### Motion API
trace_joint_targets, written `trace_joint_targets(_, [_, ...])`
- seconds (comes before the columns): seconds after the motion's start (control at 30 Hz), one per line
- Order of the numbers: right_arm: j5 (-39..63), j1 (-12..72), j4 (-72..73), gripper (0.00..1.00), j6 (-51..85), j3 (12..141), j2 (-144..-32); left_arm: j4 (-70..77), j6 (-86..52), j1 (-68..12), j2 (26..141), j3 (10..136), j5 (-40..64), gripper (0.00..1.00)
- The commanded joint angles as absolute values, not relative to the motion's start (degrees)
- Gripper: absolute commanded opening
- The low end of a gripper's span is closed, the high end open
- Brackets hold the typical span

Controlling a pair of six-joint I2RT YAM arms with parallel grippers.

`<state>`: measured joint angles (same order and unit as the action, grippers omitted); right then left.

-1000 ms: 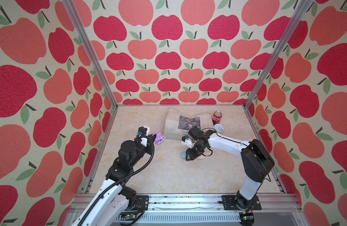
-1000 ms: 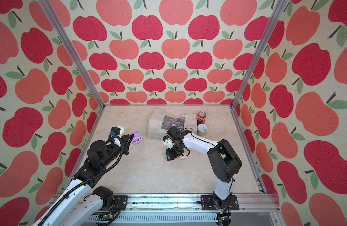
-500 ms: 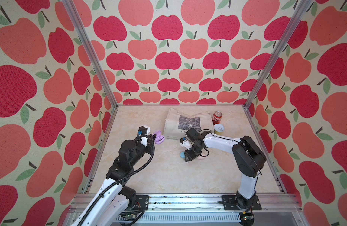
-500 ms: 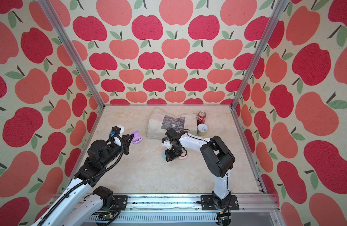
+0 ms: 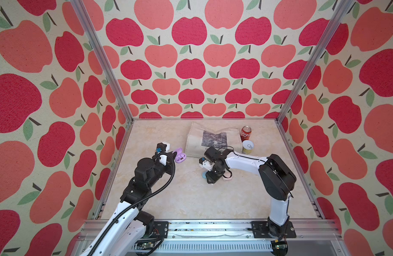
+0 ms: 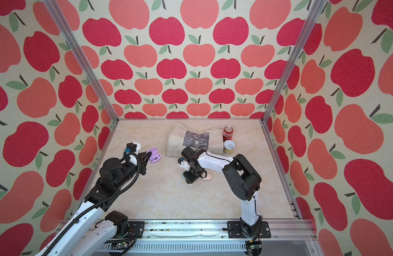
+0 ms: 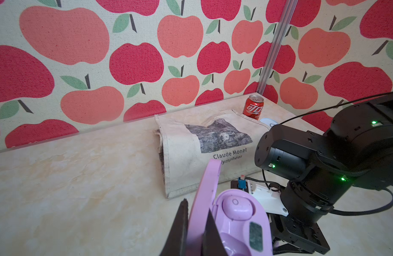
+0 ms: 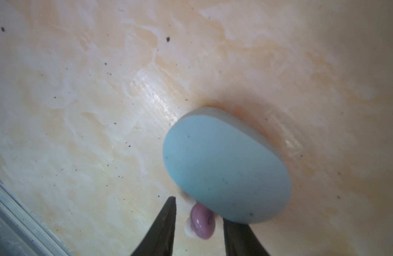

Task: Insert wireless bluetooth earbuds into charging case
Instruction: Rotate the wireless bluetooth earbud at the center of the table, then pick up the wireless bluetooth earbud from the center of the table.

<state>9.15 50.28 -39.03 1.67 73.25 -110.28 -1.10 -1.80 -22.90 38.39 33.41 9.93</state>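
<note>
The bench (image 5: 191,199) carries everything but the lilac case. The left hand (image 7: 196,210) is clamped on the open lid of the lilac case (image 7: 235,230), well apart from the other arm. The closed blue case (image 8: 226,166) lies flat. A lilac earbud (image 8: 201,223) sits just beside its end. The right hand (image 8: 199,210), by far the nearer, straddles it with fingers apart, not visibly pinching.

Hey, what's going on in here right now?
Two robot arms are packing earbuds into charging cases. The left gripper is shut on the lid of the open lilac case, which has a seated earbud inside. The right gripper is down at the table, jaws open around a loose lilac earbud beside the closed blue case.
</note>
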Motion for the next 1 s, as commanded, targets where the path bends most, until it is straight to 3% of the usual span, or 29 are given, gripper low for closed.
trace_joint_targets(0.0, [5.91, 51.32, -42.36, 0.37, 0.04, 72.66, -112.76, -1.34, -0.75, -22.58, 37.88, 35.86, 11.08, 0.00])
trace_joint_targets(0.63, [9.07, 52.03, -41.23, 0.16, 4.47, 70.43, -110.47, -2.02, 0.33, -22.45, 38.92, 35.82, 12.45, 0.00])
trace_joint_targets(0.97, [13.40, 47.93, -41.23, 0.13, 9.30, 71.75, -101.78, 4.85, 2.42, -23.54, 44.57, 33.70, 12.96, 0.00])
